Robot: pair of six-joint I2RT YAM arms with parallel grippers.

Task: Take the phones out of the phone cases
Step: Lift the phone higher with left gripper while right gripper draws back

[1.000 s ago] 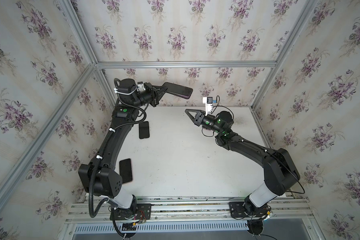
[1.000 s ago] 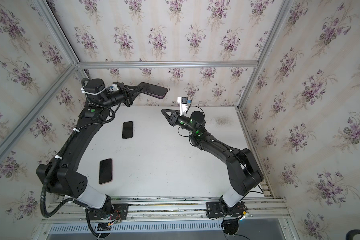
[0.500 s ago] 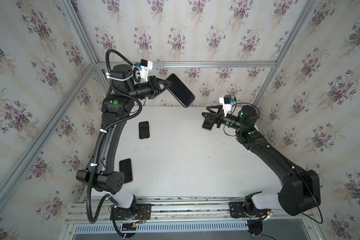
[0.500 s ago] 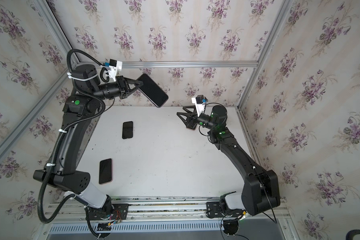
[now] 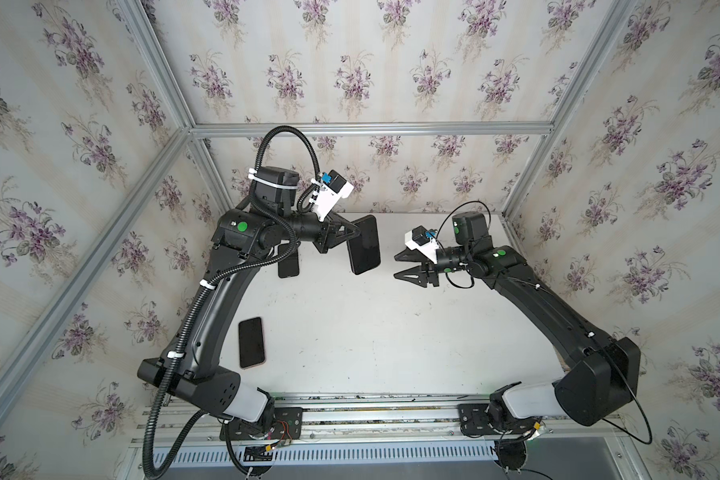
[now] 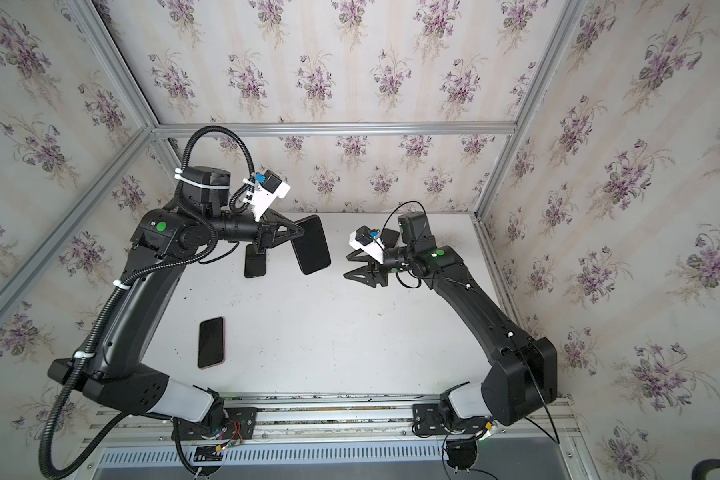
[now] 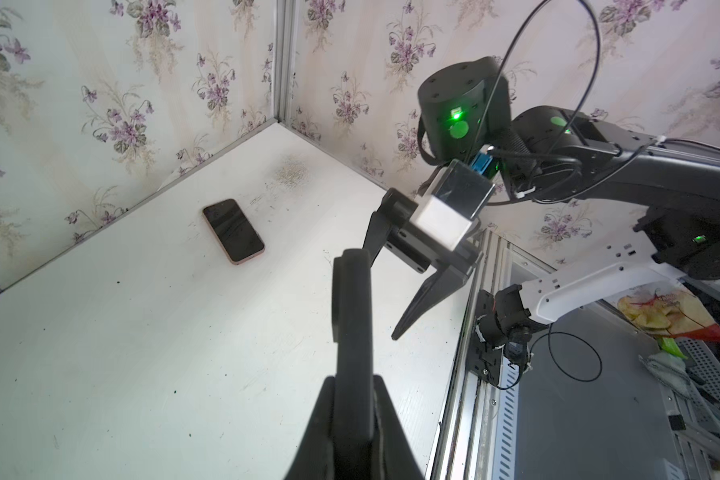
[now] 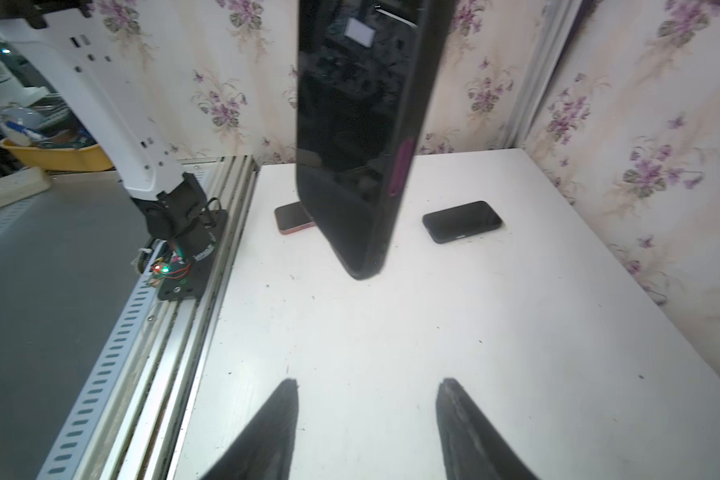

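- The left tool [image 5: 355, 233] is clamping the cased phone [image 5: 366, 249], holding it above the bench's [image 5: 371, 332] far middle, long axis hanging downward.
- The right tool [image 5: 395, 267], jaws apart, is hovering above the bench's right half, the cased phone lying just leftward, untouched.

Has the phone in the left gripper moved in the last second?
Yes: the phone shifted from over the back wall to over the table.
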